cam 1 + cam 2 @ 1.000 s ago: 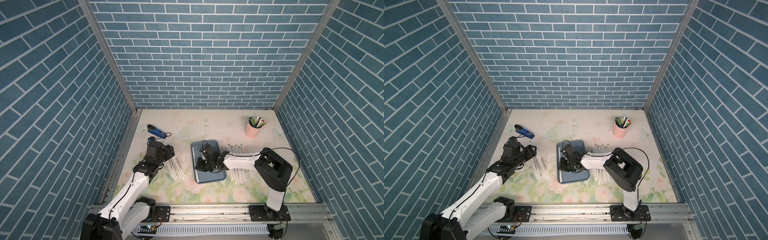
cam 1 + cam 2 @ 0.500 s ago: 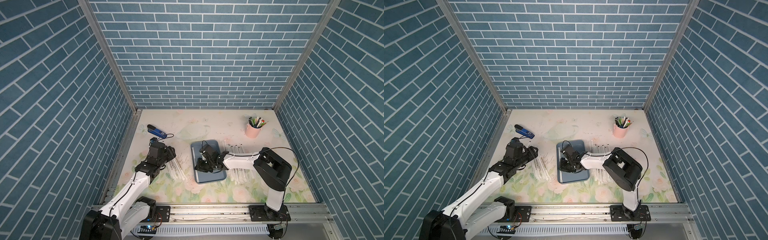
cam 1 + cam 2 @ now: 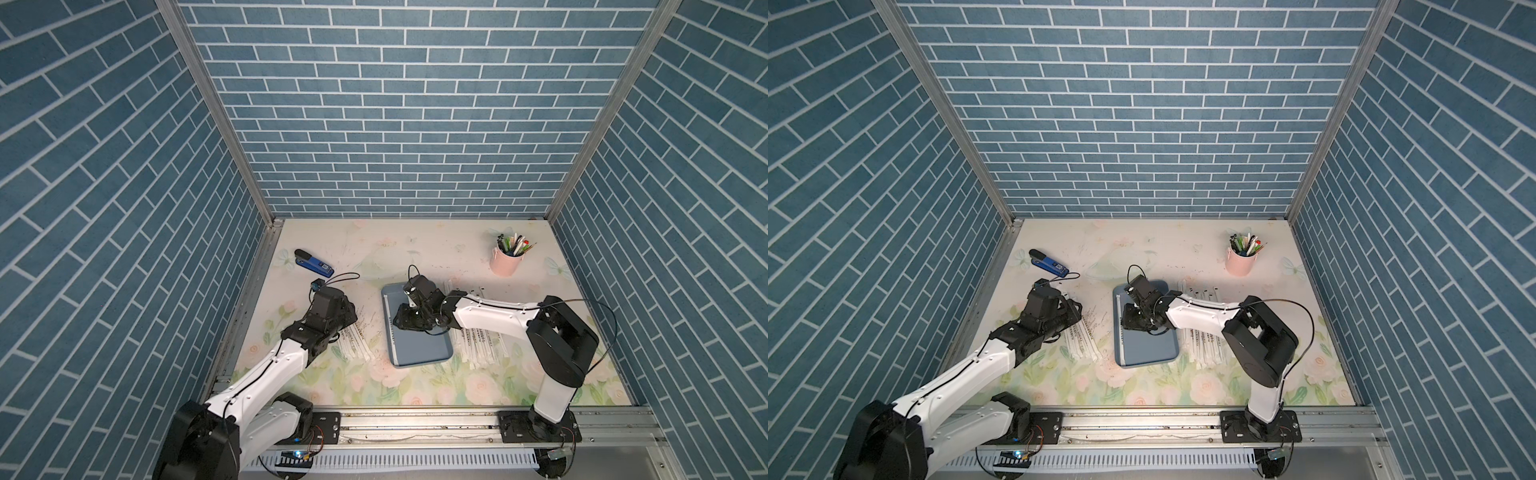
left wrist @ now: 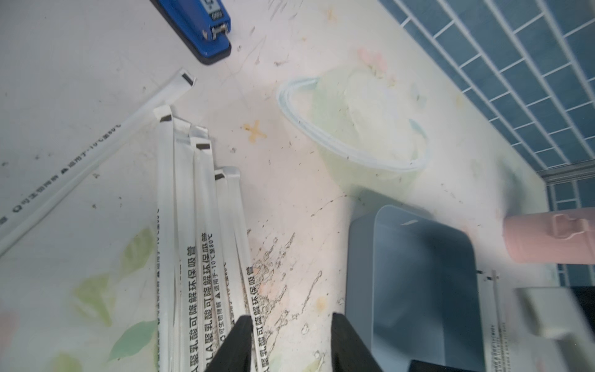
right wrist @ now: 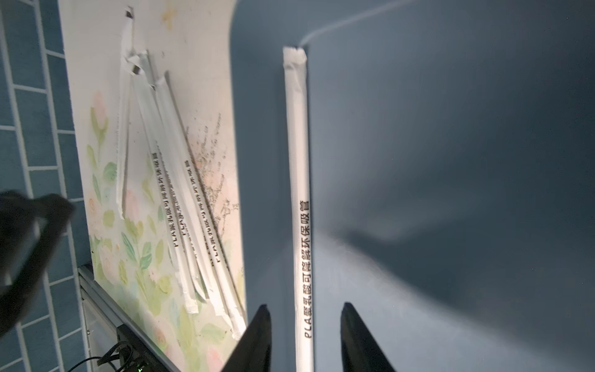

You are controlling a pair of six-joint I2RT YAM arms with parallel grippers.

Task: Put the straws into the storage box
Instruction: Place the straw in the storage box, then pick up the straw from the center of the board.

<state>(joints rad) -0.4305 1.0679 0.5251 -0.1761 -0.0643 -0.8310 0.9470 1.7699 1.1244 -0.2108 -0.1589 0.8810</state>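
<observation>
Found right pincer (image 5: 304, 306) with jaws apart, low over box (image 5: 450, 128) floor, clamped on nothing. Between its jaws: one straw (image 5: 297, 193), flat on box floor, running straight ahead of the pincer close along box wall, touching neither jaw. Past that wall, on tabletop (image 5: 199, 48): loose straws (image 5: 180, 199), fanned and overlapping, outside box.

Found left pincer (image 4: 289, 317) with jaws likewise apart, held well above tabletop over edge of that fan. One straw passing just inside one jaw; contact not clear. Rest of gap over bare, scuffed tabletop. Remaining straws (image 4: 175, 193) spread ahead, on side away from box. One lone straw (image 4: 80, 169) angled off, apart from the rest. Box corner (image 4: 418, 273) just beside the other jaw. Stapler (image 4: 199, 29) well ahead of left pincer. Cup (image 4: 547, 238) beyond box.

Seen in a top view: second heap of straws (image 3: 478, 349) on tabletop, across box from left pincer, behind right pincer.
</observation>
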